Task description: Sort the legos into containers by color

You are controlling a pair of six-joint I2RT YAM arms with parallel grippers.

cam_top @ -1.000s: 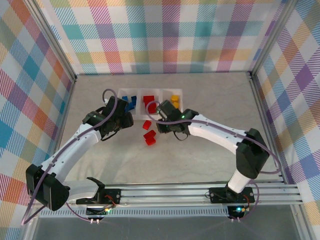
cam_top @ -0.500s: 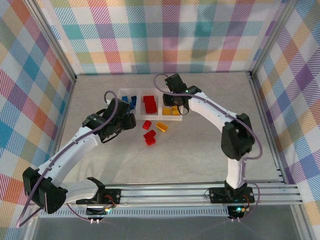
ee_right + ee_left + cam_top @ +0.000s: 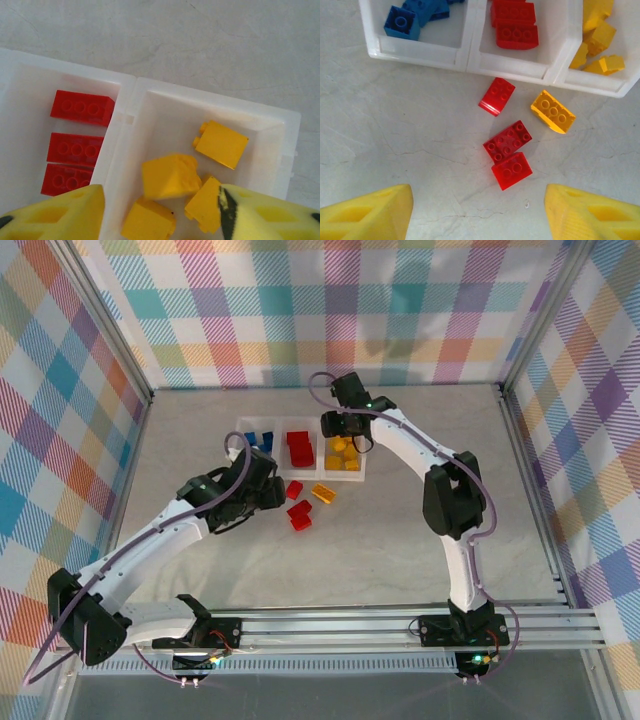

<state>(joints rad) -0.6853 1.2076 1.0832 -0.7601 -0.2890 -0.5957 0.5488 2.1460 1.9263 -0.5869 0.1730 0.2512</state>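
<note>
Four legos lie loose on the bench just in front of the tray, three red and one yellow. The left gripper hangs above them on the side away from the tray, its yellow fingers wide apart with nothing between them. Inside the tray, blue legos sit in the left box, red legos in the middle box and yellow legos in the right box, and the right gripper is over that right box, spread wide and holding nothing.
</note>
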